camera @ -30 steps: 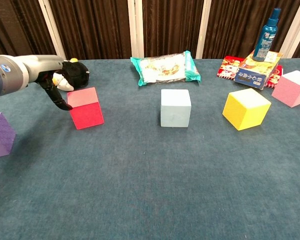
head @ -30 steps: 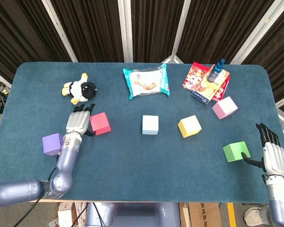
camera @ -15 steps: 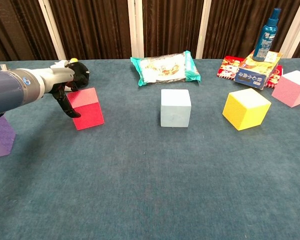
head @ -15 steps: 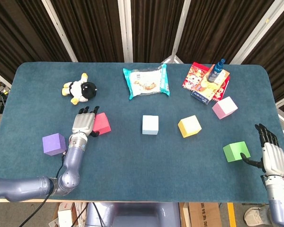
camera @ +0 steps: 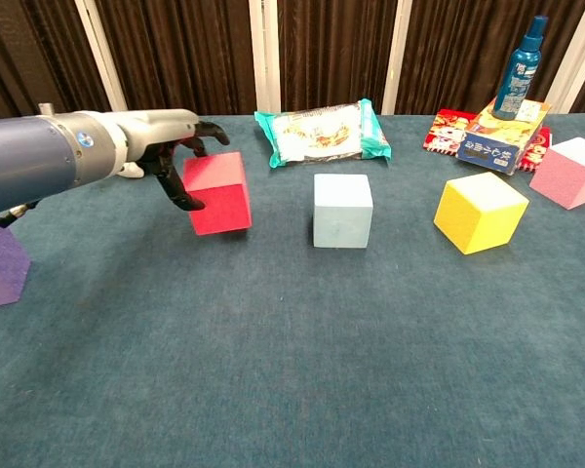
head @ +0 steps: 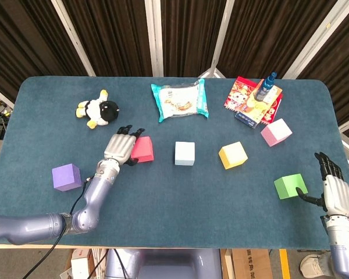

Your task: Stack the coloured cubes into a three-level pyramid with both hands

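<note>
My left hand [head: 121, 148] [camera: 173, 162] grips the red cube [head: 143, 149] [camera: 217, 193], fingers behind its far side and thumb against its near face. Just to the right stands the light blue cube [head: 185, 153] [camera: 342, 210], then the yellow cube [head: 232, 155] [camera: 480, 212] and the pink cube [head: 276, 132] [camera: 572, 173]. A purple cube [head: 66, 176] [camera: 0, 263] sits at the near left. My right hand [head: 335, 195] rests open beside the green cube [head: 290, 186], thumb close to its right side; only the head view shows it.
A plush toy [head: 99, 110] lies behind my left hand. A snack bag [head: 180, 100] [camera: 322, 134] lies at the back centre. At the back right are red packets [head: 241, 94] and a box with a blue spray bottle [head: 266, 86] [camera: 520, 68].
My left hand closed around the red cube and carried it to the right, towards the light blue cube. The right hand has stayed put.
</note>
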`<action>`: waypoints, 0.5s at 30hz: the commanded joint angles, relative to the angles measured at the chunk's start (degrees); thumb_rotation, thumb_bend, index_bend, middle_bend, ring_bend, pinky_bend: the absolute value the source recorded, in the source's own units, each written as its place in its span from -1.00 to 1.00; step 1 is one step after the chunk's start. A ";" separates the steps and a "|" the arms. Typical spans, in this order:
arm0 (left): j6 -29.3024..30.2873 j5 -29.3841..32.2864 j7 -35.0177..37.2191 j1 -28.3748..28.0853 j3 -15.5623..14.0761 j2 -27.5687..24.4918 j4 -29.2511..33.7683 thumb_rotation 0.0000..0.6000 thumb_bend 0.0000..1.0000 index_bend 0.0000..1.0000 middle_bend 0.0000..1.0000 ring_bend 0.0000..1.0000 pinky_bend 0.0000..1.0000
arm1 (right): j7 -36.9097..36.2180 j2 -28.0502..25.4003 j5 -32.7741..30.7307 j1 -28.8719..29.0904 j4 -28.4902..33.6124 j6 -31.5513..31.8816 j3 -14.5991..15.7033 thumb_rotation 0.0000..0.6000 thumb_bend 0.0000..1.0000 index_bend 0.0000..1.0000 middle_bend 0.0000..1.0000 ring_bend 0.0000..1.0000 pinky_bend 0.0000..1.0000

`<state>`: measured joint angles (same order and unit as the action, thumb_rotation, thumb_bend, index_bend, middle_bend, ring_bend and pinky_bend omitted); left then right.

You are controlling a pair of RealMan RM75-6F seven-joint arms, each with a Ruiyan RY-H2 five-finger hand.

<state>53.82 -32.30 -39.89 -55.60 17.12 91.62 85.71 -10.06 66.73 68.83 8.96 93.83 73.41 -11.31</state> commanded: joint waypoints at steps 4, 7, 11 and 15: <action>-5.07 -0.53 2.13 -2.88 -0.77 0.14 -3.08 1.00 -0.21 -0.79 -0.34 -0.95 -0.83 | -0.22 -0.02 -0.05 -0.03 -0.04 0.01 -0.08 1.00 -0.48 -1.00 -1.00 -1.00 -1.00; -6.01 -0.97 3.06 -3.55 -1.08 0.75 -4.31 1.00 -0.21 -0.79 -0.34 -0.95 -0.83 | -0.37 -0.02 -0.13 -0.07 -0.08 0.04 -0.13 1.00 -0.48 -1.00 -1.00 -1.00 -1.00; -6.96 -2.07 4.56 -4.24 -1.40 1.56 -5.97 1.00 -0.21 -0.79 -0.34 -0.95 -0.83 | -0.47 -0.03 -0.21 -0.10 -0.11 0.02 -0.15 1.00 -0.48 -1.00 -1.00 -1.00 -1.00; -8.24 -3.02 6.49 -4.77 -1.66 2.29 -7.76 1.00 -0.21 -0.79 -0.34 -0.95 -0.83 | -0.50 -0.02 -0.24 -0.08 -0.12 -0.08 -0.14 1.00 -0.49 -1.00 -1.00 -1.00 -1.00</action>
<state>45.97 -35.02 -33.92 -60.17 15.54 93.61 78.38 -10.55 66.72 68.58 8.88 93.71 73.33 -11.45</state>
